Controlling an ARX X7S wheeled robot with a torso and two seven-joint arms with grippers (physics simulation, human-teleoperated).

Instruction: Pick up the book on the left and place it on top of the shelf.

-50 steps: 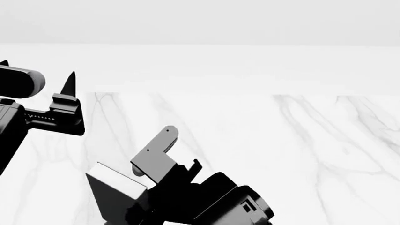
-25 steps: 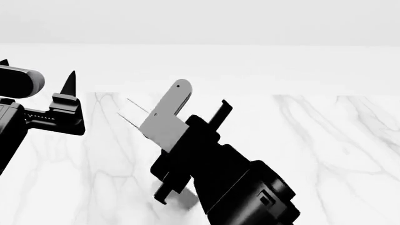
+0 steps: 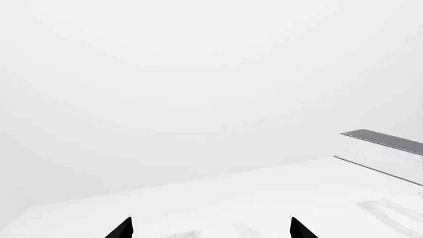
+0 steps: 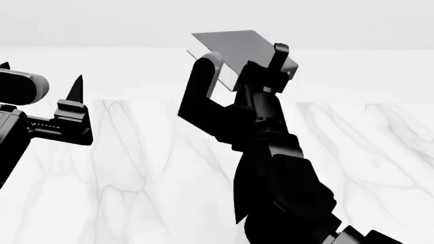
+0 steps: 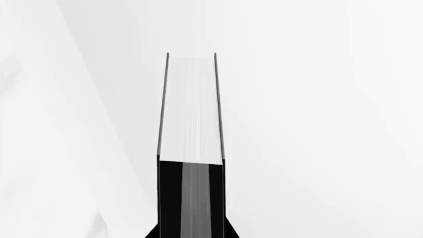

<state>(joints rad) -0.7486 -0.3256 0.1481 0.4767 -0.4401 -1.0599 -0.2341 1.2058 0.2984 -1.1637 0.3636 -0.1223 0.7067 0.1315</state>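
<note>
1. While raised high over the marble table (image 4: 135, 168), the right gripper (image 4: 247, 66) pinches the book (image 4: 237, 46) between its 2 fingers.
2. Book tilts, grey cover up, white pages showing.
3. Left gripper (image 4: 40, 71) hovers spread, empty.

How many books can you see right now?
1. The book is clamped in the right gripper, raised above the marble table; the right wrist view shows its white page edges. Others may lie out of view.
</note>
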